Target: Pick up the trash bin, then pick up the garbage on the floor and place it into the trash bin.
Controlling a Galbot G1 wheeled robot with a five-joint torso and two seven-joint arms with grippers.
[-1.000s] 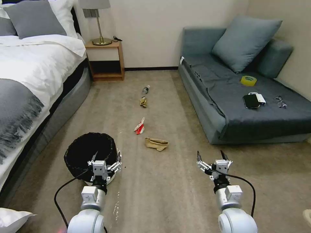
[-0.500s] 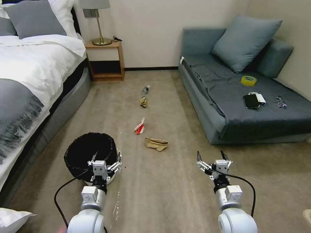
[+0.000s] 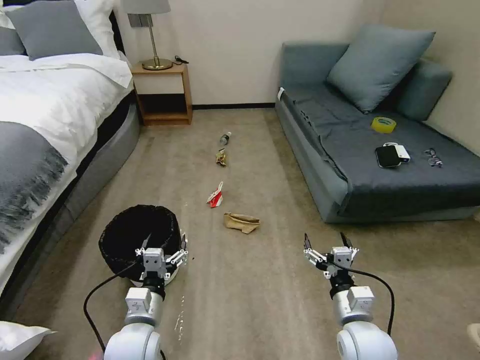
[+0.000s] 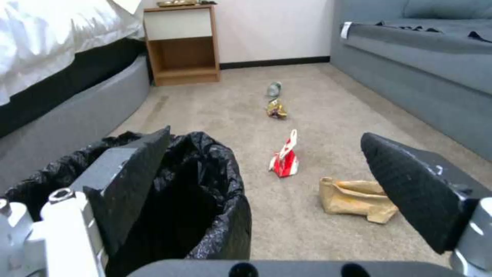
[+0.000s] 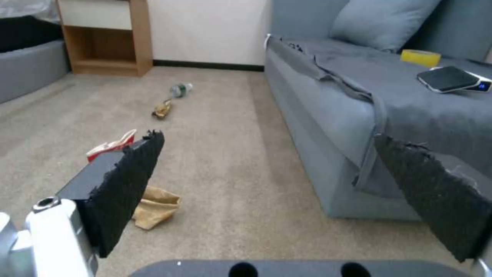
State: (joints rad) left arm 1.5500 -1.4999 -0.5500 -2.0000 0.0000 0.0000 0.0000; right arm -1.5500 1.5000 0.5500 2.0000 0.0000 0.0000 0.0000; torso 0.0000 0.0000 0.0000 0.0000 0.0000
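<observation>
Hovering left pincer [image 3: 163,248] wide open, empty, at trash bin [image 3: 131,232] near rim; straddle rim squarely before closing. Right pincer [image 3: 327,245] open, empty.

Beige carpet [image 3: 240,290], white-sheeted bed [image 3: 45,110], wooden nightstand [image 3: 162,92] with brass lamp [image 3: 152,40], grey-blue sofa [image 3: 380,150], cream walls [image 3: 230,45]

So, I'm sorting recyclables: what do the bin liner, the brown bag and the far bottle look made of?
The trash bin liner looks like thin black plastic film: glossy and crinkled. The brown bag seems to be matte kraft paper, creased and crumpled flat. The bottle looks like clear plastic with a green label, though it is too far off to be sure.
</observation>
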